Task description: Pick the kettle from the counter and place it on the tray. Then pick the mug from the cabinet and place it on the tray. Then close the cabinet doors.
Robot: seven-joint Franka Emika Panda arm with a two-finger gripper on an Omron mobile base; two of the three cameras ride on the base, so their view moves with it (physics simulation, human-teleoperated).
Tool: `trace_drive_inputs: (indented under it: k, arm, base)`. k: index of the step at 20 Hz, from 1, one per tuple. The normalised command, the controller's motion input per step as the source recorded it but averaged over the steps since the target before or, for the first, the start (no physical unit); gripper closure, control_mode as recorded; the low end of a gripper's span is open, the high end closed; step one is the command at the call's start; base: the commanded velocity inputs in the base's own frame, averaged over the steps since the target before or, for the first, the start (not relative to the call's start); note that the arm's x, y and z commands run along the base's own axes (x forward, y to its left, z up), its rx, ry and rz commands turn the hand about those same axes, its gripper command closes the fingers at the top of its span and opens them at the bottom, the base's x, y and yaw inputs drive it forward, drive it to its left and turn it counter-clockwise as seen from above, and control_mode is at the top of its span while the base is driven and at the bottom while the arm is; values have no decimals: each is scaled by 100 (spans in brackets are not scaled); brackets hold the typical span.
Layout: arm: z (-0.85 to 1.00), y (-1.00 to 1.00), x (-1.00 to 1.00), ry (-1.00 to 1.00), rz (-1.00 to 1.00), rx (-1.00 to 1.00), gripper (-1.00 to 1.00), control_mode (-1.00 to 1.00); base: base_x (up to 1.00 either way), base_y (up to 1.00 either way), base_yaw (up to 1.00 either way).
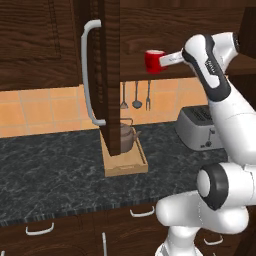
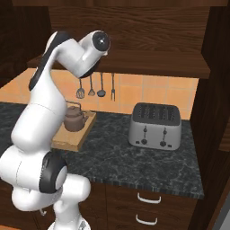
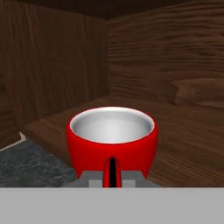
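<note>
dark wood-grain cabinet (image 1: 165, 30) above a black marbled counter (image 1: 55, 170), with orange tile behind and hanging utensils (image 1: 136, 97) under the shelf. kettle (image 1: 126, 137) already sits on the tan tray (image 1: 125, 167), so the first placement appears done. arm reaches up into the cabinet; gripper (image 1: 169, 59) meets the red mug (image 1: 154, 61) at shelf height, on the shelf's front edge. hand view: mug (image 3: 112, 140) upright, white inside showing, its handle (image 3: 112, 172) facing the camera and pinched between the closed fingers, a grip that keeps the cup level for carrying. open cabinet door (image 1: 111, 75) stands in front of the tray, handle (image 1: 89, 75) outward, to be closed last. silver toaster (image 2: 155, 126) stands well apart from the tray.
</note>
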Motion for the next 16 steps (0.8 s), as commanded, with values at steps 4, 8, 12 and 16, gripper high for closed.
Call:
trace_drive_inputs:
  k: [4,8,12,16]
  arm:
    - [2,0,-100,-8,0,1,100,-100]
    - [0,1,-100,-1,0,0,100,-100]
    - [-1,11,-100,0,0,0,100,-100]
    - [-28,20,-96,0,0,0,100,-100]
  base:
    - [0,0,0]
    - [0,0,0]
    - [0,0,0]
    - [0,0,0]
